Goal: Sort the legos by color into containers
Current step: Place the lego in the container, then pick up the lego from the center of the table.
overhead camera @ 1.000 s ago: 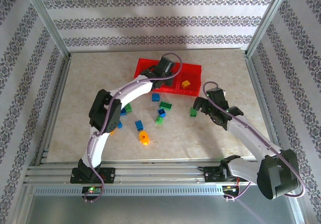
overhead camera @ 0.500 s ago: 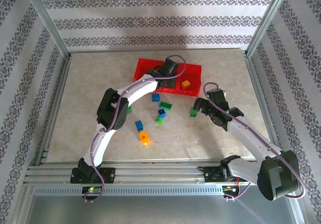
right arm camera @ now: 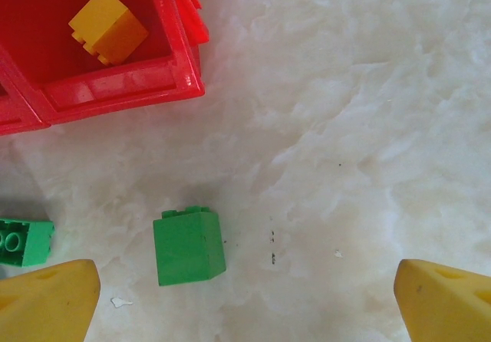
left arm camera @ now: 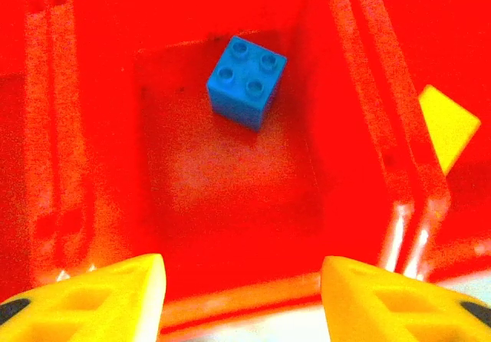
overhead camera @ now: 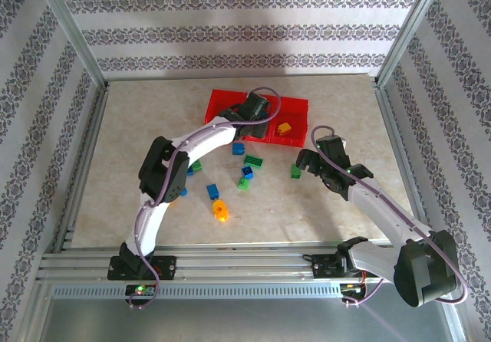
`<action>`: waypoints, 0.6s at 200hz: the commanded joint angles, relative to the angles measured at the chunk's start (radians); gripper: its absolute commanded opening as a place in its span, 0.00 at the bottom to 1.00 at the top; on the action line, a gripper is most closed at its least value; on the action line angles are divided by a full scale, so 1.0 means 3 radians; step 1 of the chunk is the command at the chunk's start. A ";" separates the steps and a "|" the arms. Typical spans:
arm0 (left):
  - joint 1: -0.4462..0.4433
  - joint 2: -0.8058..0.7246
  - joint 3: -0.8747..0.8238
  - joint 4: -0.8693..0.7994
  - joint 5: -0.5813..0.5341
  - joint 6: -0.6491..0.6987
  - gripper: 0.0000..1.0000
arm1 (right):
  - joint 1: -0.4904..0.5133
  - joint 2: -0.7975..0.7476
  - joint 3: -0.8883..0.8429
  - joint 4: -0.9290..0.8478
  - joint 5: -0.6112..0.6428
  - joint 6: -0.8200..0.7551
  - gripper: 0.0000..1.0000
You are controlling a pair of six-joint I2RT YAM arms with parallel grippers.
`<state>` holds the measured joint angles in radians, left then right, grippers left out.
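Red tray [overhead camera: 217, 101] at far side in top view, L gripper [overhead camera: 252, 113] over its mid compartment, loose bricks [overhead camera: 247, 172] just in front. L wrist: blue brick [left arm camera: 247, 81] lies on compartment floor, jaws apart, nothing held, so drop looks done. R wrist: R gripper [right arm camera: 245, 300] wide open above green brick [right arm camera: 189, 246], prob. lining up a pick.

The tray [overhead camera: 219, 103] is bright red; one brick [left arm camera: 246, 81] in it is blue, another [right arm camera: 107, 26] yellow-orange. A green brick [right arm camera: 189, 246] sits on the cream, marbled table [right arm camera: 345, 89]. The left fingers [left arm camera: 100, 296] and right fingers [right arm camera: 445, 296] are yellow. The walls [overhead camera: 230, 31] are white with grey floral bands
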<state>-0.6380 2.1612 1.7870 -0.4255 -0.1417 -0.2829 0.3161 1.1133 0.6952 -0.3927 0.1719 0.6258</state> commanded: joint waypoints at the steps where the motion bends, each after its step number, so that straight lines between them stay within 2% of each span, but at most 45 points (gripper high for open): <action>1: -0.0057 -0.0458 -0.0427 0.0342 -0.0117 -0.0156 0.59 | -0.0031 0.0022 -0.0082 -0.0002 0.0087 0.0061 0.98; 48: -0.0052 -0.1023 -0.1289 0.0598 -0.0438 -0.0355 0.64 | -0.0026 0.0022 -0.0129 0.0007 0.0087 0.0107 0.98; 71: -0.0046 -0.1124 -0.1551 0.0707 -0.0434 -0.0426 0.69 | -0.0026 0.0011 -0.0167 0.0023 0.0092 0.0127 0.98; 120: -0.0036 -0.0895 -0.1618 0.0738 -0.0309 -0.0520 0.91 | -0.0026 -0.0052 -0.0200 0.0017 0.0092 0.0140 0.98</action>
<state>-0.6464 1.8565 1.3087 -0.2520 -0.2420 -0.4091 0.3161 1.1191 0.6464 -0.3920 0.1761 0.6537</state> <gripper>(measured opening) 0.851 0.983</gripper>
